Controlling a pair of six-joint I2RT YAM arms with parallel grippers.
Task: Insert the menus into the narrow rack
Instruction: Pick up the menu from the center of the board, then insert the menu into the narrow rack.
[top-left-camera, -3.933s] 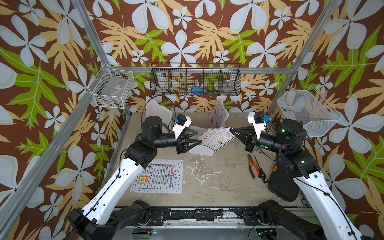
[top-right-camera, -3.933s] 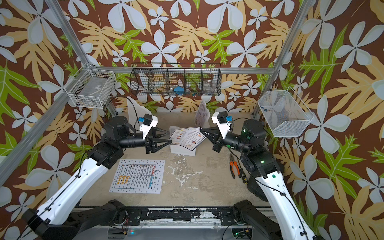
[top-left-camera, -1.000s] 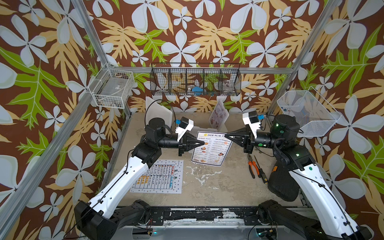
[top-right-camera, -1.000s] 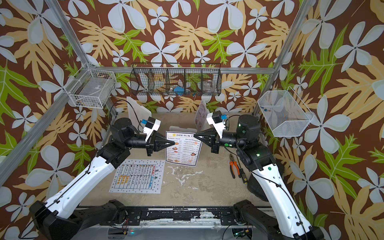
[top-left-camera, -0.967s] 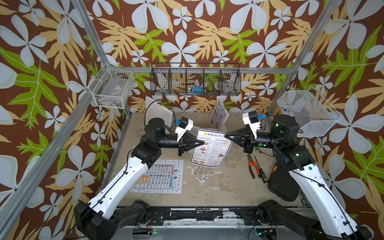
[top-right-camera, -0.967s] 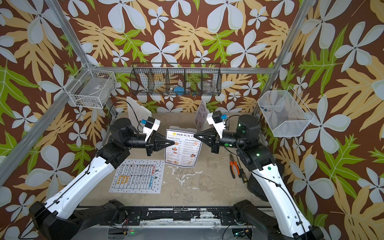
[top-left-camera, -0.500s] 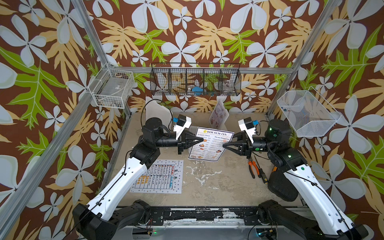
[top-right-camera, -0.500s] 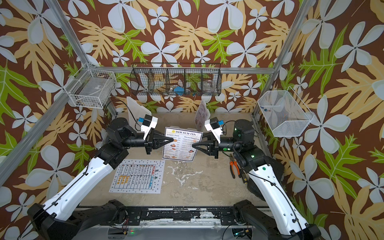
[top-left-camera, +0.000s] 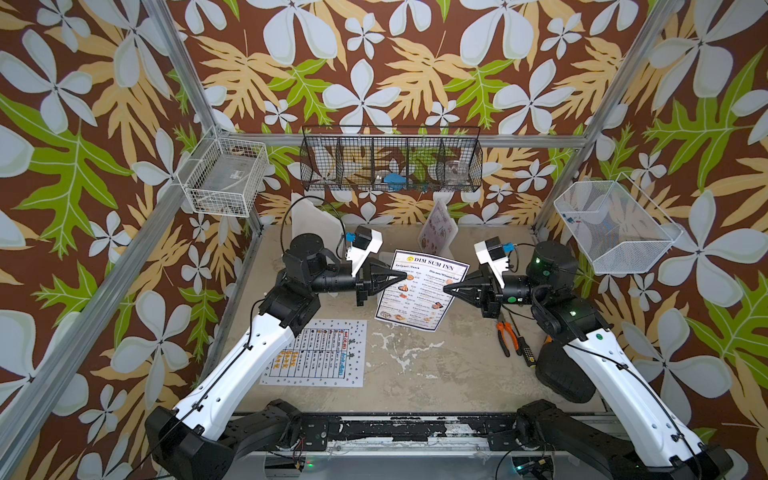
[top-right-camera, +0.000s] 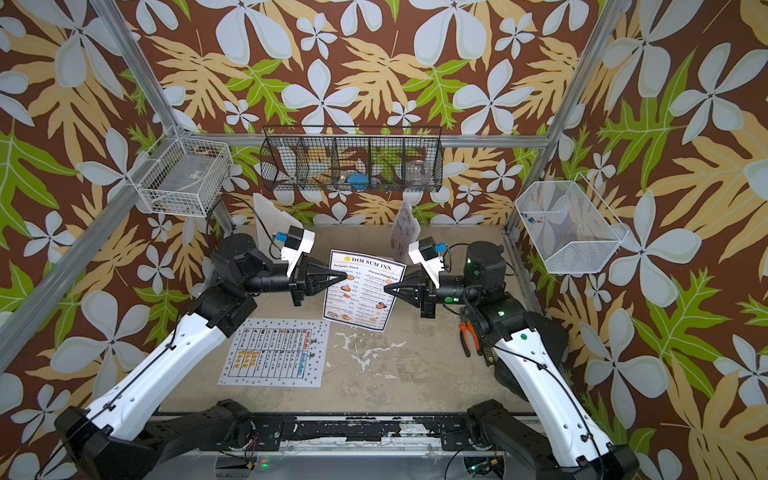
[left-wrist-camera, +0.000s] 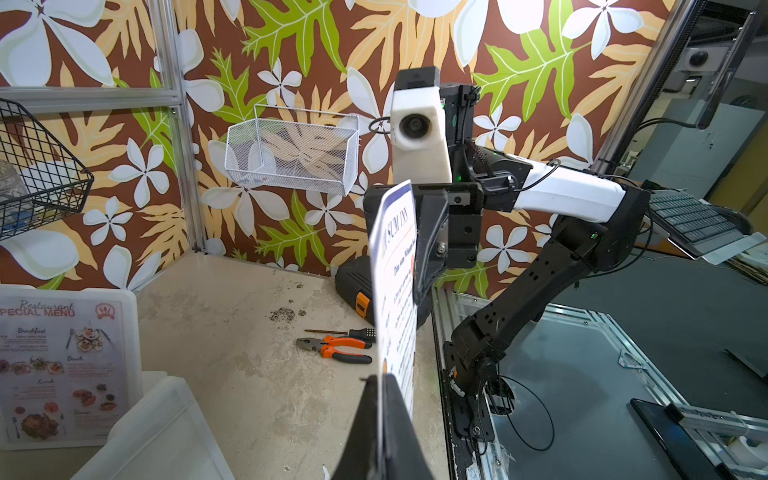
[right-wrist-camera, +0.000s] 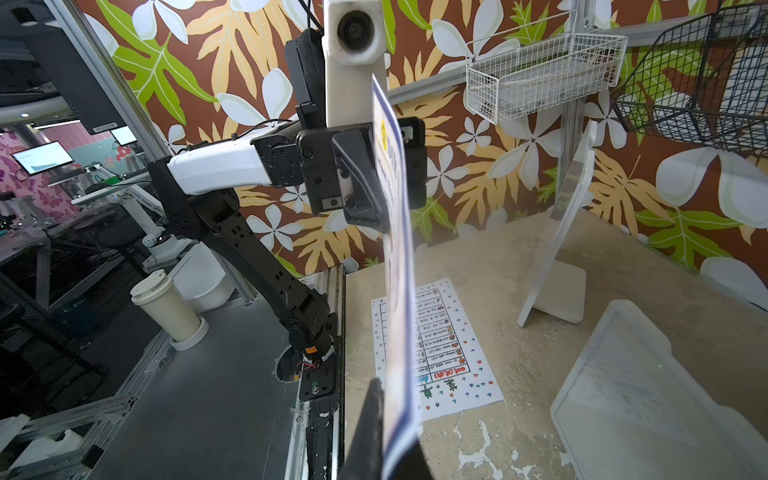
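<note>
Both wrist views show the rack (left-wrist-camera: 166, 419) clearly; the SPECIAL MENU (left-wrist-camera: 58, 365) stands in a separate holder behind it. In both top views the DIM SUM INN menu (top-left-camera: 419, 297) hangs nearly upright just in front of the rack, hardly moved from a second ago. The left tool (top-left-camera: 404, 277) and right tool (top-left-camera: 448, 287) each pinch a side edge, so it looks ready for slotting in. The dotted menu (top-left-camera: 320, 353) lies flat, well apart from the rack.

We look down on the whole table (top-left-camera: 457, 386) in both top views; wrist views skim close across it, facing each other.
</note>
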